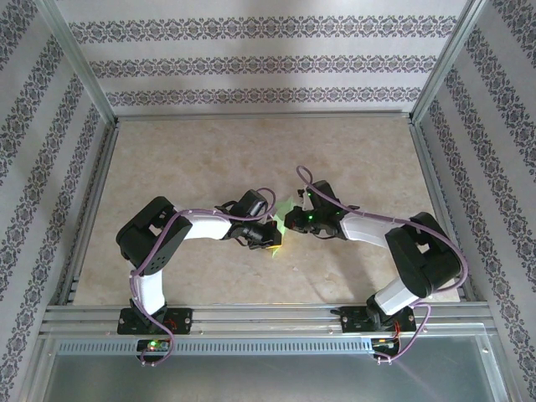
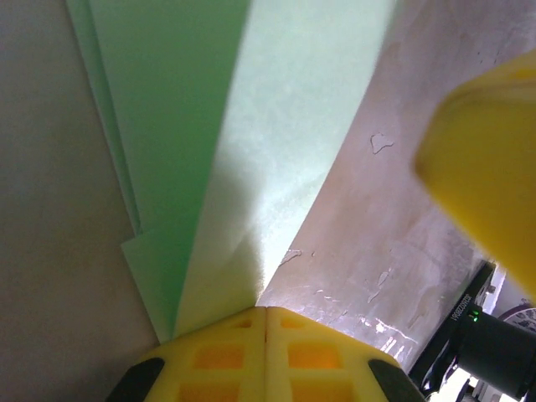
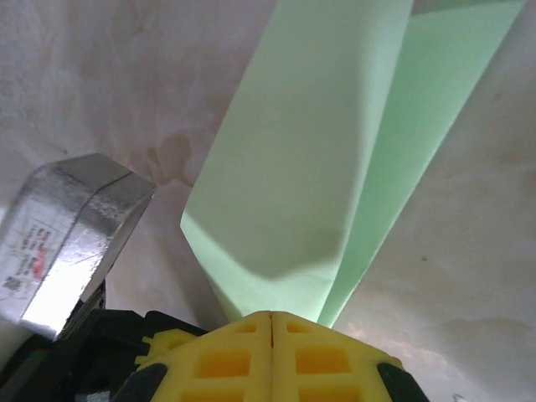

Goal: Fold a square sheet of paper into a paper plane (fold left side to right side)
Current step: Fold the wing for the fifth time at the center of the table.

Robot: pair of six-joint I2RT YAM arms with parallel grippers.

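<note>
The light-green sheet of paper [image 1: 285, 219] is folded into long layered flaps and hangs between my two grippers near the middle of the table. My left gripper [image 1: 273, 239] is shut on one end of it. In the left wrist view its yellow jaws [image 2: 265, 316] meet with the paper [image 2: 251, 126] running out from between them. My right gripper [image 1: 295, 219] is shut on the other end. In the right wrist view its jaws [image 3: 272, 318] press together on the paper [image 3: 310, 167], which bends in a soft crease just past the tips.
The beige marbled table [image 1: 209, 159] is bounded by an aluminium frame [image 1: 260, 117] and patterned walls. A yellow fingertip of the right gripper [image 2: 490, 184] shows close by in the left wrist view. A silver block on the left arm [image 3: 67, 243] stands beside the paper.
</note>
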